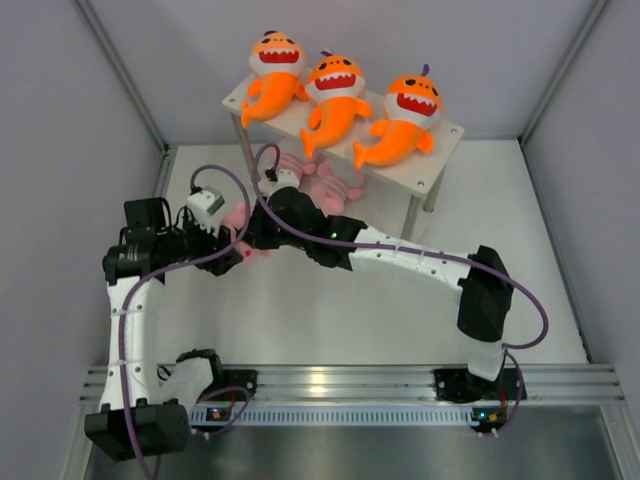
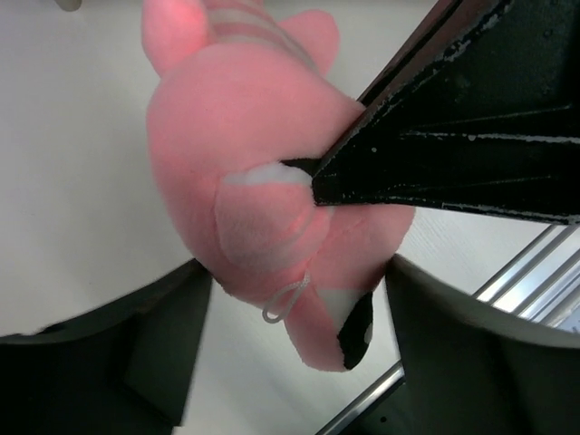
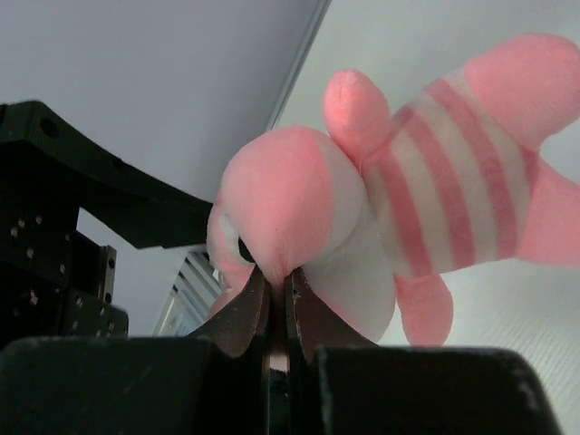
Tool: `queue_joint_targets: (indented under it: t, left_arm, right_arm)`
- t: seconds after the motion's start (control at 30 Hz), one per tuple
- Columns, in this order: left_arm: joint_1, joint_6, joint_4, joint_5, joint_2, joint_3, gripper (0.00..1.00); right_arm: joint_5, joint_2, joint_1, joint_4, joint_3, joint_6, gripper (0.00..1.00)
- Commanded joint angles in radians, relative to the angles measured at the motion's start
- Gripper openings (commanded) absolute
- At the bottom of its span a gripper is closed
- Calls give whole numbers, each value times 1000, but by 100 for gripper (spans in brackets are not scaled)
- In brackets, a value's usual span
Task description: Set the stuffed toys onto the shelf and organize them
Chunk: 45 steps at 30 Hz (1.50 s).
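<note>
Sharks, three orange ones, lie in a row on the shelf's top board at the back of the table. Two pink toys lie under that board's front edge; whether they rest on the lower tier or on the table I cannot tell.

In front of the shelf, to its left, both arms meet at a third pink plush. The right gripper has it: seen from its own wrist, the fingers are pinched almost together on the soft face, the striped body and limbs hanging out beyond them. The left gripper comes in from the left side. From its wrist, its fingers stand wide apart, one on each side of the plush's lower end. They sit very near the fabric, but I cannot tell whether they touch it. The right arm's black fingers enter that view from the right and bite into the toy's side.
</note>
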Motion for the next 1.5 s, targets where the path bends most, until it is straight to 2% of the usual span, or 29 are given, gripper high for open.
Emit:
queue_joint_targets:
  t: [0.0, 0.07, 0.1, 0.17, 0.2, 0.23, 0.3, 0.4, 0.43, 0.5, 0.53, 0.6, 0.63, 0.67, 0.7, 0.73, 0.8, 0.9, 1.0, 1.1, 1.2, 1.37, 1.47]
  left_arm:
    - [-2, 5, 32, 54, 18, 10, 69]
    - [-2, 5, 32, 72, 23, 8, 56]
    - [-2, 5, 32, 92, 23, 7, 43]
    - [-2, 7, 34, 125, 26, 3, 25]
    - [-2, 5, 32, 146, 30, 0, 10]
    - [-2, -1, 32, 148, 33, 2, 0]
    - [-2, 5, 32, 140, 44, 0, 0]
    - [-2, 13, 32, 131, 47, -3, 0]
    - [-2, 21, 32, 134, 46, -3, 0]
    - [-2, 36, 32, 134, 35, -12, 0]
    - [-2, 47, 31, 137, 21, -16, 0]
    - [-2, 82, 31, 151, 10, -35, 0]
    - [-2, 91, 32, 171, 4, -41, 0]
    - [-2, 96, 31, 189, 4, -56, 0]
    - [-2, 99, 32, 203, 9, -64, 0]
    - [-3, 99, 32, 218, 22, -69, 0]
    - [-12, 125, 14, 253, 42, -73, 0]
    - [-61, 160, -35, 263, 96, -59, 0]
    - [-141, 226, -107, 247, 133, -38, 0]
    - [-260, 300, -178, 243, 133, -26, 0]
    - [-324, 369, -235, 244, 119, -23, 0]
    - [-373, 447, -302, 250, 116, -17, 0]
    - [-387, 455, -313, 257, 121, -23, 0]
  right_arm:
    - [-25, -78, 3, 106, 6, -3, 0]
    - [-48, -85, 3, 132, -12, -24, 0]
    - [-58, -92, 3, 142, -20, -35, 0]
    - [-98, -101, 0, 175, -47, -53, 2]
    - [-111, -112, -3, 185, -57, -59, 2]
    - [-120, -115, -3, 188, -67, -64, 2]
    - [-153, -128, -6, 189, -78, -81, 3]
    - [-207, -152, -7, 185, -100, -133, 13]
    - [-226, -161, -12, 180, -109, -183, 28]
    - [-281, -206, -26, 134, -135, -254, 45]
    - [-313, -224, -47, 105, -144, -350, 56]
    - [-339, -287, -70, -20, -153, -471, 67]
    - [-350, -308, -85, -68, -156, -624, 75]
    - [-347, -356, -89, -111, -160, -707, 77]
    - [-345, -379, -90, -192, -184, -790, 79]
    - [-336, -405, -90, -221, -202, -949, 81]
    - [-316, -482, -90, -280, -268, -1159, 82]
    - [-215, -574, -90, -268, -371, -1309, 83]
    - [-200, -602, -105, -309, -397, -1486, 83]
    - [-252, -577, -158, -378, -368, -1535, 81]
    - [-338, -528, -198, -469, -324, -1596, 79]
    - [-442, -468, -199, -539, -322, -1589, 73]
    - [-526, -479, -198, -512, -388, -1577, 73]
